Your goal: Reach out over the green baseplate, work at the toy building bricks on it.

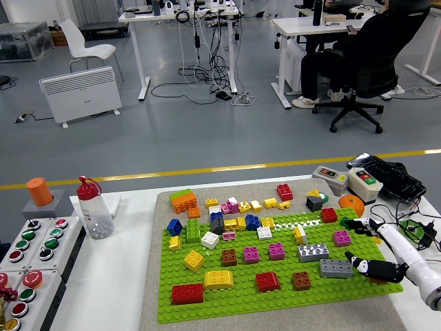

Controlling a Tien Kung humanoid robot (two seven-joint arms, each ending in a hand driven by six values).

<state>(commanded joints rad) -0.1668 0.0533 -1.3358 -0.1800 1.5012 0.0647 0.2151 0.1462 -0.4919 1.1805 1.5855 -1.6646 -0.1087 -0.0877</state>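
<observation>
The green baseplate [238, 300] lies on a grey mat in the middle of the table and carries several bricks of many colours. My right hand [353, 243] reaches in from the lower right over the plate's right edge. Its black fingers [375, 270] are spread and hold nothing. A pink brick [342, 238] and a grey brick [335, 267] sit on the plate just left of the hand, between its upper and lower fingers. A red brick [329, 214] sits near the upper fingers. The left arm is out of view.
Loose bricks, such as an orange-green stack [183, 201] and a red brick [284, 192], lie on the mat behind the plate. A bottle [93, 208] and a button box [27, 258] stand at the left. Switch boxes [348, 181] and a black device [387, 176] stand at the right. A person [375, 41] sits at a far desk.
</observation>
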